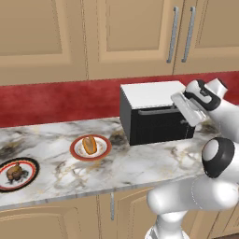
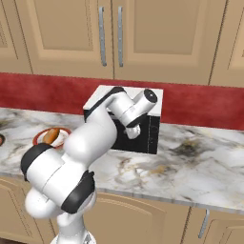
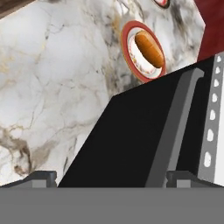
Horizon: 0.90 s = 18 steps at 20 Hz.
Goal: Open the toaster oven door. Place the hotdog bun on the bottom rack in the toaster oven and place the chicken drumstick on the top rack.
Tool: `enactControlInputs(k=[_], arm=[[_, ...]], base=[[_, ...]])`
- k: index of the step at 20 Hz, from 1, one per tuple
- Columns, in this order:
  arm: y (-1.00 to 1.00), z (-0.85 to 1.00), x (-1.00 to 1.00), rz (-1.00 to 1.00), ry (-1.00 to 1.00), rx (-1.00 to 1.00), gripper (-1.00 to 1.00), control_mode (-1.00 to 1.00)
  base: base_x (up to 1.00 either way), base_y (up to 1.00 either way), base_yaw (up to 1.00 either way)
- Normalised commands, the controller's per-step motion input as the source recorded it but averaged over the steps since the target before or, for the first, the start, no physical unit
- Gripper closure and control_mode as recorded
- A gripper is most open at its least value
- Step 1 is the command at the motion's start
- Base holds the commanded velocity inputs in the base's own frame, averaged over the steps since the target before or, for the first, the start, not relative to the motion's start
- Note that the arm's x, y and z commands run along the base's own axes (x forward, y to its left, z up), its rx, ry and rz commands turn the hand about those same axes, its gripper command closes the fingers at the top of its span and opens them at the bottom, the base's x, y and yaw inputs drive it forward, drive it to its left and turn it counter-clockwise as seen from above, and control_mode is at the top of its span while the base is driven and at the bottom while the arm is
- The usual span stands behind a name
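A simulated kitchen counter (image 1: 140, 168) of pale marble. The robot's claw (image 3: 111, 177) hangs right in front of the toaster oven (image 1: 154, 114), its two tips spread wide with nothing between them. The toaster oven door (image 3: 131, 144) is shut and sits straight ahead of the claw, its grey handle (image 3: 173, 131) running close past one tip. Further off beyond the door, well apart from the claw, the hotdog bun (image 1: 89, 144) lies on a red-rimmed plate (image 1: 77, 151). Further still that way, the chicken drumstick (image 1: 15, 172) rests on a dark plate (image 1: 31, 179).

The door looks not yet opened. The risk: the handle seems off to one side rather than centred between the tips, so a closing claw may miss it or pinch only its edge and slip off when pulling.
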Motion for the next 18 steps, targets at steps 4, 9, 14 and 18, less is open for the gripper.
enactControlInputs(k=[4,9,14,18], arm=[[0.00,-0.25,0.19,-0.05,0.00,0.03,-1.00,-1.00],[0.00,-0.13,0.20,-0.07,0.00,0.06,-1.00,-1.00],[0.00,-0.10,0.19,-0.10,0.00,0.02,-1.00,-1.00],[0.00,-0.49,0.13,-0.08,0.05,0.00,-1.00,-1.00]], base=[[0.00,0.00,0.00],[0.00,0.00,0.00],[0.00,0.00,0.00],[0.00,0.00,0.00]])
